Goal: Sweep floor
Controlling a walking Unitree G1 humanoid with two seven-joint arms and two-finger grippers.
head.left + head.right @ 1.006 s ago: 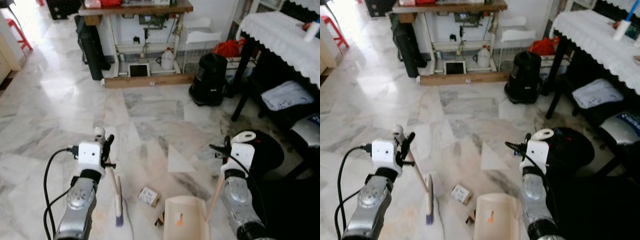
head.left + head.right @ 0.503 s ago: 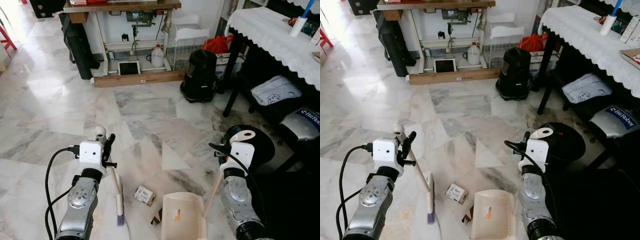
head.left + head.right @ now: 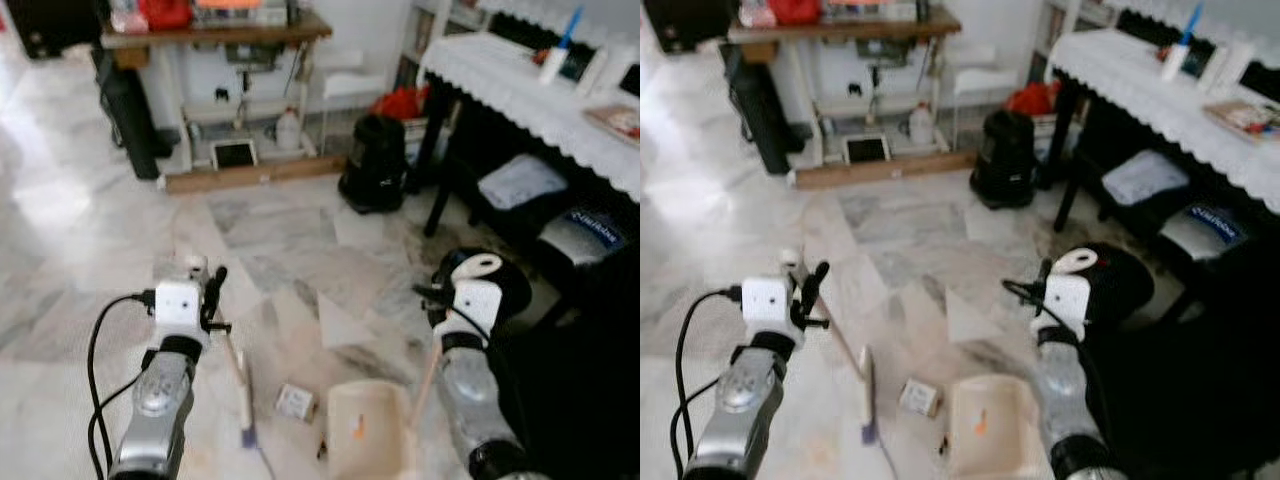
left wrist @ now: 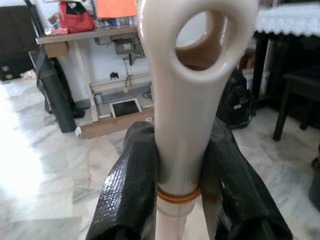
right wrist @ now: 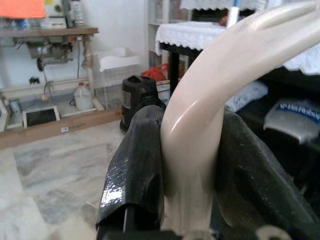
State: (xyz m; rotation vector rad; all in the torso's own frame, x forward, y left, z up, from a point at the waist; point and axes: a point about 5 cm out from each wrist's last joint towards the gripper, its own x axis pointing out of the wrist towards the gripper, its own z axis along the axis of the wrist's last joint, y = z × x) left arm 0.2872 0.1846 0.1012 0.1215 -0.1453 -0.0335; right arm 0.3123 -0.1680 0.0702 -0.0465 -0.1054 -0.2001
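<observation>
Two tools are being held at once. The left hand [image 4: 182, 200] is gripping the cream plastic handle of a long-handled broom, its two black fingers [image 4: 125, 190] pressing on either side of the shaft just below the handle's hanging hole; the broom is slanting down and away from that hand, with its purplish bristles touching the pale marble floor [image 3: 90, 220]. The right hand [image 5: 192, 195] is clamping the curved cream handle of a cream plastic dustpan [image 3: 368, 432], and the pan is sitting low on the floor below and inward of that hand, its mouth facing the broom.

Between the two hands, just beside the broom head and close to the dustpan's edge, a small white cardboard box [image 3: 294, 402] is lying on the floor, and a tiny dark scrap [image 3: 322, 447] is resting right at the pan's side. Something small and orange [image 3: 358, 428] is showing inside the pan, though whether it is litter or a label is too blurred to tell.

Judging by this, the sweeping is partway at most: both tools are in place and the litter is bracketed, but the box and the scrap are not yet in the pan. What seems left is drawing the broom toward the right hand to push them in. Well beyond both hands, a black vacuum cleaner is standing near a wooden bench [image 3: 215, 30].
</observation>
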